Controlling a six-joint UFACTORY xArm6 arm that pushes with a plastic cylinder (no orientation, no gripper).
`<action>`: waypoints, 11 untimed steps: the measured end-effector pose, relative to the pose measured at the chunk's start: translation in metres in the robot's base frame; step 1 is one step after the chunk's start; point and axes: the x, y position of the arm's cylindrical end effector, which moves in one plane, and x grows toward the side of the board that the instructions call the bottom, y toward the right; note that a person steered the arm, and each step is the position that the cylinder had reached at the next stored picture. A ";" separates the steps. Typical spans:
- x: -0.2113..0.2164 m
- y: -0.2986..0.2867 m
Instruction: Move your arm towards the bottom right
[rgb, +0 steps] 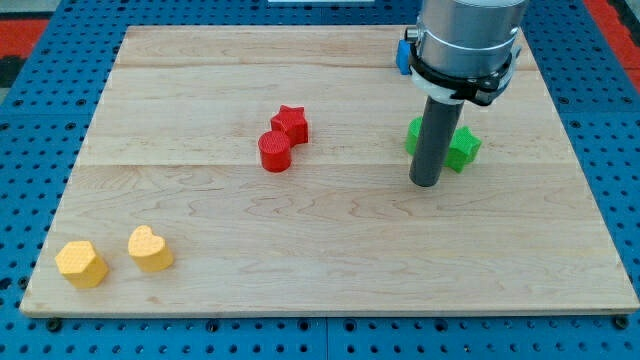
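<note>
My tip (426, 184) rests on the wooden board (330, 260), right of centre. It stands just in front of a green block (462, 147), which the rod partly hides; the block's shape looks star-like. A red star (291, 123) and a red cylinder (274, 152) touch each other to the left of the tip. A yellow hexagon (80, 263) and a yellow heart (149, 249) lie near the view's bottom left corner. A blue block (403, 55) shows at the view's top, mostly hidden behind the arm.
The arm's grey body (468, 40) covers the board's top right part. A blue perforated table (30, 120) surrounds the board on all sides.
</note>
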 end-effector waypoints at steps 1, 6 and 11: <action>0.000 0.004; 0.037 0.015; 0.050 -0.004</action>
